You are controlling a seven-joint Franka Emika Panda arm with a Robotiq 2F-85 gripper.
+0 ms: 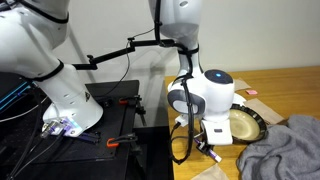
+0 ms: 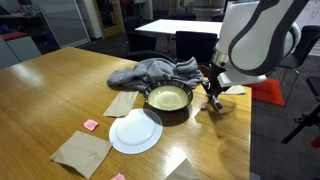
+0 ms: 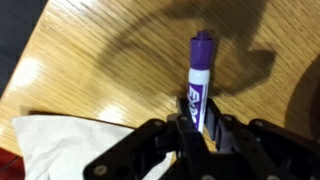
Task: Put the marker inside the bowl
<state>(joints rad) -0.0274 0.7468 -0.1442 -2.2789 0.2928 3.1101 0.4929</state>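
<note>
Purple-capped marker (image 3: 199,80) pinched between jaws, near the bowl (image 2: 168,98)

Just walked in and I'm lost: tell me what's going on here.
A Franka arm is handling a purple-capped marker: its end effector is closed on the barrel, low over the wooden table, just beside the dark-rimmed bowl. The marker is not in the bowl yet, and the bowl looks empty. A gray cloth lies behind the bowl and a white plate in front.
</note>
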